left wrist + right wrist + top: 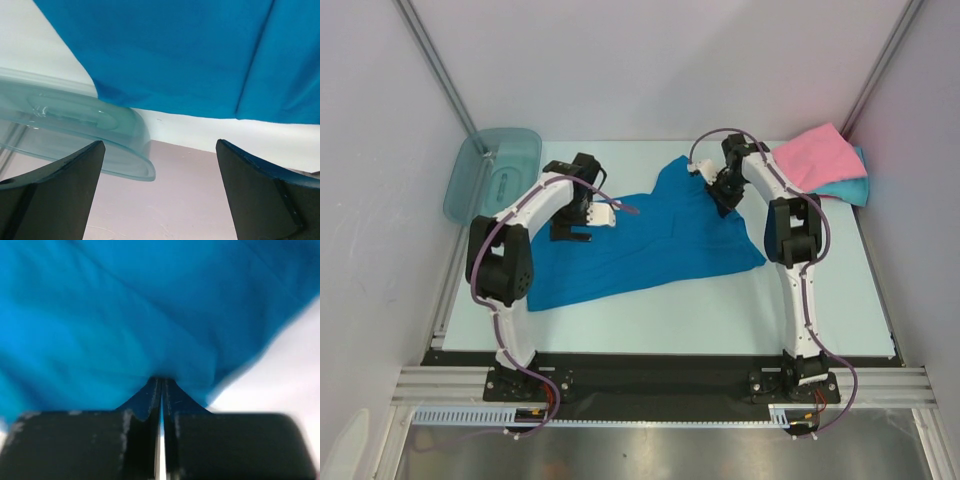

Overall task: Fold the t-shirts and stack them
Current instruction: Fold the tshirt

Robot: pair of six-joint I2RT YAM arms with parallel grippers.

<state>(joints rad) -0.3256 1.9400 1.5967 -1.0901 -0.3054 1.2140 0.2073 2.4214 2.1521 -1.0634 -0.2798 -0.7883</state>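
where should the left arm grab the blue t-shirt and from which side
Probably the far-left edge of the blue t-shirt, close to the open left gripper. The cloth lies flat on the table, so come straight down with one of the jaws on bare table beside the hem and pinch the edge. The right gripper is shut on the far-right part, so both ends would be held.

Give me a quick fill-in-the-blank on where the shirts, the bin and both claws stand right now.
1. The right claw is ____ on the blue t-shirt.
2. The left claw is ____ and holds nothing.
3. The pink t-shirt lies on the turquoise t-shirt at the far ____ corner of the table.
4. The teal bin sits at the far ____ corner.
Missing words: shut; open; right; left.
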